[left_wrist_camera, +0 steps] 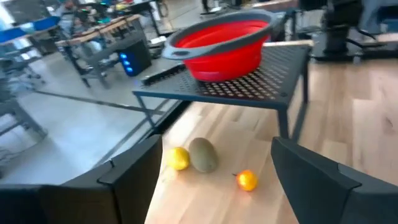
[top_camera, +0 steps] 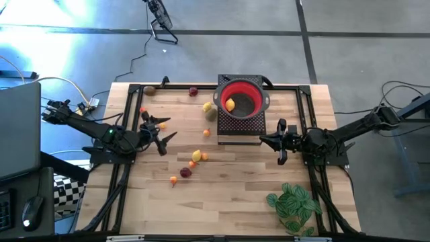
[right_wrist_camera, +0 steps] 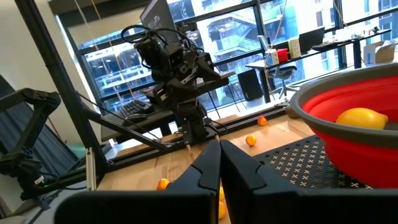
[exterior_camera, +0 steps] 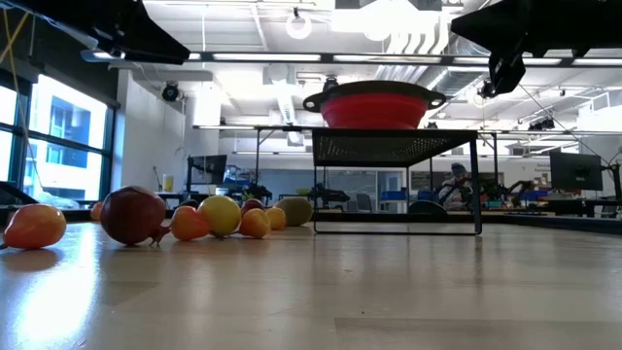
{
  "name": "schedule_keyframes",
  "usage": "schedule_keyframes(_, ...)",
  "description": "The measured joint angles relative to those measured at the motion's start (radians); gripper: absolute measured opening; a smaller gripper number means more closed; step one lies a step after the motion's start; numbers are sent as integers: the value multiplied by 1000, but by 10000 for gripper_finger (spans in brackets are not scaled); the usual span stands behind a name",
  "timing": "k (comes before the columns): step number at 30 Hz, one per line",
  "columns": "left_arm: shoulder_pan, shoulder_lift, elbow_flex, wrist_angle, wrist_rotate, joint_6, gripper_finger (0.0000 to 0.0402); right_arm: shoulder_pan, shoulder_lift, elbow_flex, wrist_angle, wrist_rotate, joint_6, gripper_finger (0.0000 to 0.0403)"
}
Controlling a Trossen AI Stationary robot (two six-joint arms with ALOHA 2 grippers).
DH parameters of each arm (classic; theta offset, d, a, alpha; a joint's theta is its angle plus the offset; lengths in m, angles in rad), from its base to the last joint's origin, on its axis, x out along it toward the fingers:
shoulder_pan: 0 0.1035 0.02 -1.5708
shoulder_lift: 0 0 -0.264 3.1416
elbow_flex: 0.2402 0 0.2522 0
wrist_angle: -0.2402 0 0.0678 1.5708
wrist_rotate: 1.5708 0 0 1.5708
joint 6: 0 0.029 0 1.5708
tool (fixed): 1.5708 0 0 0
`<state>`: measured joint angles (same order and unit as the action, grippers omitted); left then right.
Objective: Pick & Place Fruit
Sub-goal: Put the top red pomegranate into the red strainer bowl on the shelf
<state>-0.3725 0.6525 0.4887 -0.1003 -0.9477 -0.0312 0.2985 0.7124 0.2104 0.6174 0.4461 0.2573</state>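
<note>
Several small fruits lie loose on the wooden table (top_camera: 235, 202): a yellow one (top_camera: 207, 106) and a greenish one (top_camera: 211, 113) beside the stand, an orange one (top_camera: 207, 132), and a cluster (top_camera: 195, 160) with a dark red one (top_camera: 185, 173). One yellow fruit (top_camera: 230, 104) (right_wrist_camera: 360, 117) sits in the red bowl (top_camera: 242, 99), which stands on a black mesh stand (top_camera: 240, 128). My left gripper (top_camera: 166, 133) (left_wrist_camera: 217, 180) hovers open left of the fruits, facing the stand. My right gripper (top_camera: 269, 141) (right_wrist_camera: 219, 158) is shut and empty, just right of the stand's near corner.
A green leafy plant (top_camera: 293, 205) stands at the near right corner. More fruits lie near the far edge: a brownish one (top_camera: 150, 89) and a dark red one (top_camera: 193, 91). A small orange fruit (top_camera: 162, 125) lies close to my left gripper. Black frame rails (top_camera: 127, 121) run along both sides.
</note>
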Motion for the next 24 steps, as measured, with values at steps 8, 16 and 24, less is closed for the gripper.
schedule_keyframes(8, 89, 0, 5, 70, -31, -1, 297, 0, 0, 0, -20, 0, -1, 2)
schedule_keyframes(16, 389, 5, 34, 67, 291, -3, 296, 0, 0, 0, -29, 0, -4, 2)
schedule_keyframes(24, 672, 55, 44, 60, 584, -28, 296, 0, 0, 0, -29, 0, -30, 2)
